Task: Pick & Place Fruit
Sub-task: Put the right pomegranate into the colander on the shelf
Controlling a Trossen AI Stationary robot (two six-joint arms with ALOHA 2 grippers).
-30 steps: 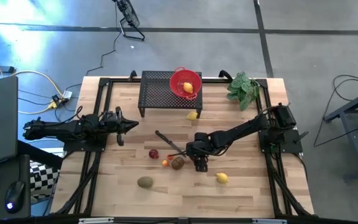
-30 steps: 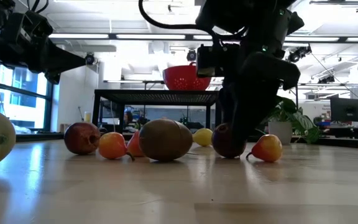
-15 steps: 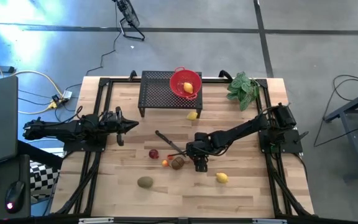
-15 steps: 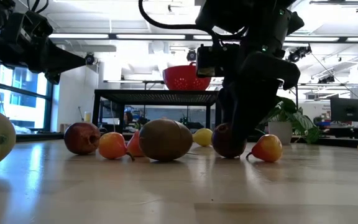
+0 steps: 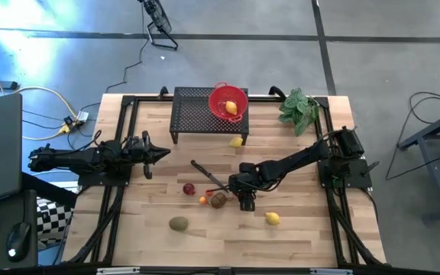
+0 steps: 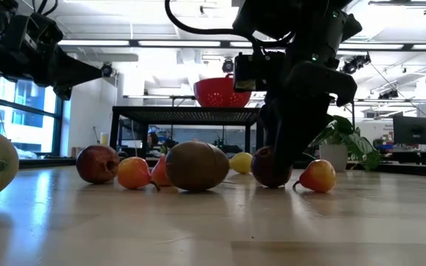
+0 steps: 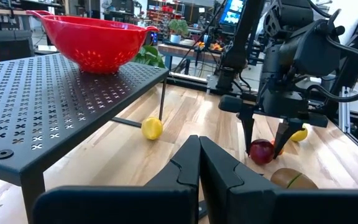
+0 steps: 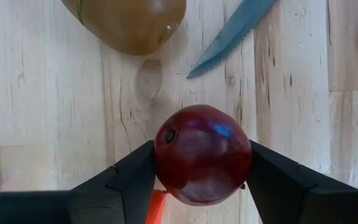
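While your right gripper (image 8: 202, 163) stands low over the middle of the table (image 5: 304, 229), its two fingers (image 8: 124, 180) are closed against either side of a dark red fruit (image 8: 202, 154), which in the low view looks to sit on the wood. Just left of it you have a brown kiwi (image 5: 218, 200), touching or nearly touching a tiny orange fruit (image 5: 203, 200), with a second dark red fruit (image 5: 189, 189) a little farther left. The knife (image 5: 208, 176) lies just beyond the kiwi. A lemon (image 5: 273, 218) sits near and to the right, a greenish kiwi (image 5: 178, 224) near and to the left. Another lemon (image 5: 237, 141) lies by the black rack (image 5: 193, 114), which carries the red colander (image 5: 227, 99). Your left gripper (image 7: 199, 163) waits at the left side, fingers pressed together.
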